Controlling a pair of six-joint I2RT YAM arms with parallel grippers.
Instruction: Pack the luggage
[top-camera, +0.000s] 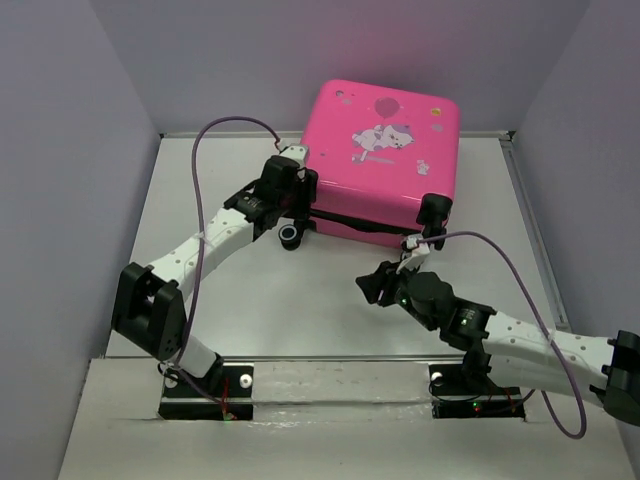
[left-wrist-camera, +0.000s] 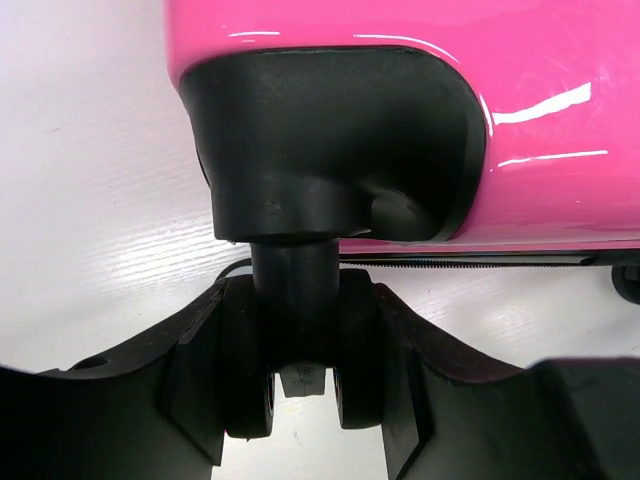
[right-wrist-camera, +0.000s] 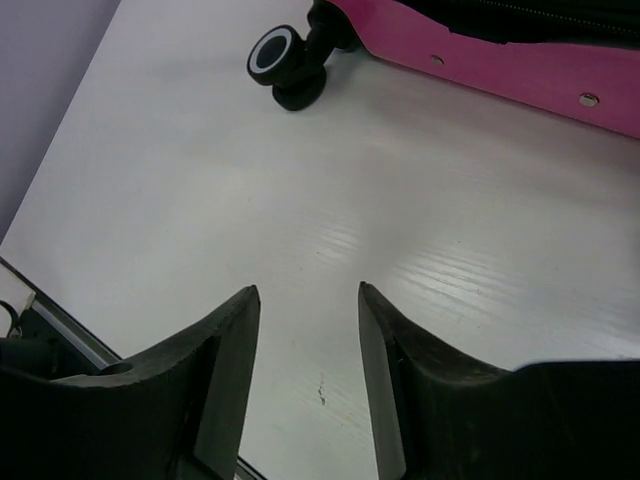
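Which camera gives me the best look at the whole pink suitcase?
The top external view: it shows the suitcase whole, with its cartoon lid. The left wrist view shows only one pink corner and a black wheel between the fingers of the left pincer. The right wrist view catches a pink edge and another wheel.

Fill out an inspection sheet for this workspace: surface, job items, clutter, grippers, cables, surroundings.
Surface: white table, lightly grained.
Job's things: hot-pink hard-shell suitcase with cartoon print lies flat at the far side and looks closed.
Clutter: nothing seen.
Grippers: left gripper closed around a black caster wheel of the suitcase; right gripper open, holding nothing, over the table.
Cables: left purple cable and right purple cable each loop above their arm.
Surroundings: plain grey walls on three sides.
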